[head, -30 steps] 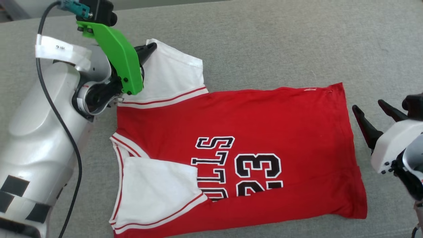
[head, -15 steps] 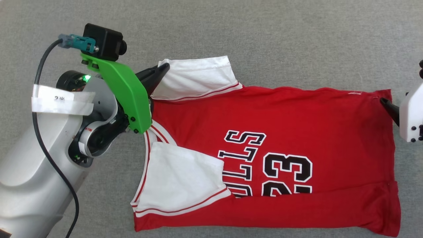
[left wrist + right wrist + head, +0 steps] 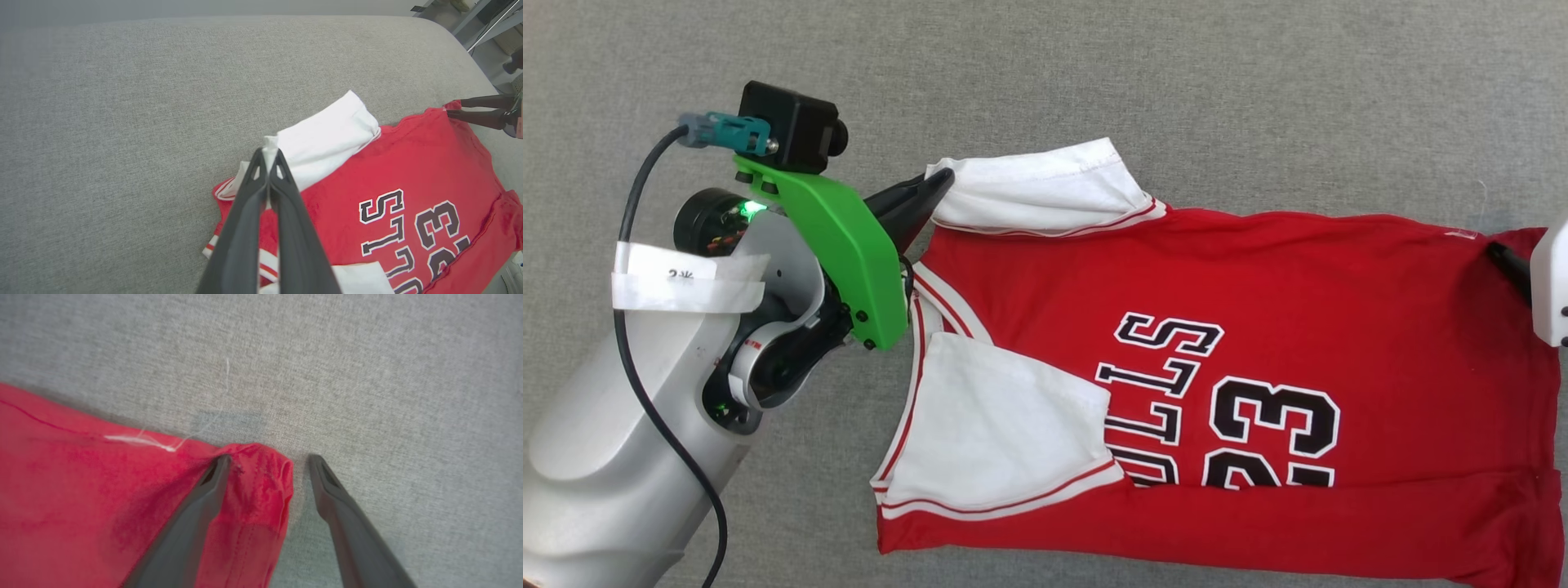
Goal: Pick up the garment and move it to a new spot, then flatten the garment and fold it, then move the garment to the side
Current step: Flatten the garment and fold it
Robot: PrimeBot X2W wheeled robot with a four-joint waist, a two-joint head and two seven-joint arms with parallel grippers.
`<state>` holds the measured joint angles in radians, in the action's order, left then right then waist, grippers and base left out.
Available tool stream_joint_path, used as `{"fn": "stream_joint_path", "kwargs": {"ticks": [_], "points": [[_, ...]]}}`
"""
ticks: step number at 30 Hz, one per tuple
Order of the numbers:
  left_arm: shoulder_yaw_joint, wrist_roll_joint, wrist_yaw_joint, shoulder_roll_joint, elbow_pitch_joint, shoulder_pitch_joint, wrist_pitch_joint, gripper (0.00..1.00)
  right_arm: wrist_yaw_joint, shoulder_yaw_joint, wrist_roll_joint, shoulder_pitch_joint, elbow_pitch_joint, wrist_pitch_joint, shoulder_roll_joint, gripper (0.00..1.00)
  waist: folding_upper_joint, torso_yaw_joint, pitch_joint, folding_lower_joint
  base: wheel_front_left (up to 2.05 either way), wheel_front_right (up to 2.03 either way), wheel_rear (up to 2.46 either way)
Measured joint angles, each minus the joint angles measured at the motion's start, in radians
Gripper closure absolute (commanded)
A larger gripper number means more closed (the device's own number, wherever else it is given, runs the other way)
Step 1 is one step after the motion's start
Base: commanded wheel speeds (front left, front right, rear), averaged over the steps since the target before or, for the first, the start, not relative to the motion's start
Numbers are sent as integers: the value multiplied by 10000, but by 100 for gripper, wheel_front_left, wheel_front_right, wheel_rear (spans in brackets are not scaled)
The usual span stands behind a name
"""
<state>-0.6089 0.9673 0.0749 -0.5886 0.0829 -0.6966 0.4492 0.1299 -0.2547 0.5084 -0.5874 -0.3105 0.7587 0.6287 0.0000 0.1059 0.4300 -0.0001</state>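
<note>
The garment (image 3: 1258,302), a red jersey with white sleeves and black lettering, lies spread face up on the grey cloth surface. My left gripper (image 3: 938,184) is shut on the corner of the far white sleeve (image 3: 1045,189). The left wrist view shows that gripper (image 3: 268,157) pinching the sleeve's edge (image 3: 327,139). The near sleeve (image 3: 1005,433) lies folded over the chest. My right gripper (image 3: 269,458) is open and straddles the bunched far hem corner (image 3: 261,486): one finger rests on the red cloth, the other on the grey surface. In the head view a dark finger (image 3: 1507,263) sits at that corner.
The grey cloth surface (image 3: 1176,73) stretches wide beyond the garment. Its rounded far edge (image 3: 457,36) shows in the left wrist view, with room clutter past it. My left forearm (image 3: 613,457), with its black cable, takes up the lower left.
The head camera has shifted, so the whole picture has moved. My right gripper has come from beside the hem onto its far corner. The sleeve held by my left gripper has drawn narrower.
</note>
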Motion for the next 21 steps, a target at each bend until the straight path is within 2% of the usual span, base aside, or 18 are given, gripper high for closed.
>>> {"fn": "stream_joint_path", "kwargs": {"ticks": [1, 2, 8, 15, 21], "points": [[2, 2, 0, 2, -13, 4, -23, 100, 0, -67, 25, 1, -17, 2, 42, 61, 0, 11, -1, 0, 0, 0, 0], [0, 2, 0, 6, -25, 9, -59, 100, 0, -111, 56, 1, -35, -8, 61, 100, 0, 13, -5, 0, 0, 0, 0], [6, -29, 0, 35, -366, 224, -328, 100, 2, -186, 161, 29, -313, -788, -132, 100, 0, 13, -192, 0, 0, 0, 0], [86, -29, 69, 63, -859, 754, -855, 100, 15, 52, 268, 270, -798, -2385, -301, 100, 0, -41, -783, 0, 0, 0, 0], [182, 69, 138, 58, -1053, 1420, -1206, 100, 15, 437, 1450, 885, -872, -3551, -640, 100, 0, -98, -1461, 0, 0, 0, 0]]}}
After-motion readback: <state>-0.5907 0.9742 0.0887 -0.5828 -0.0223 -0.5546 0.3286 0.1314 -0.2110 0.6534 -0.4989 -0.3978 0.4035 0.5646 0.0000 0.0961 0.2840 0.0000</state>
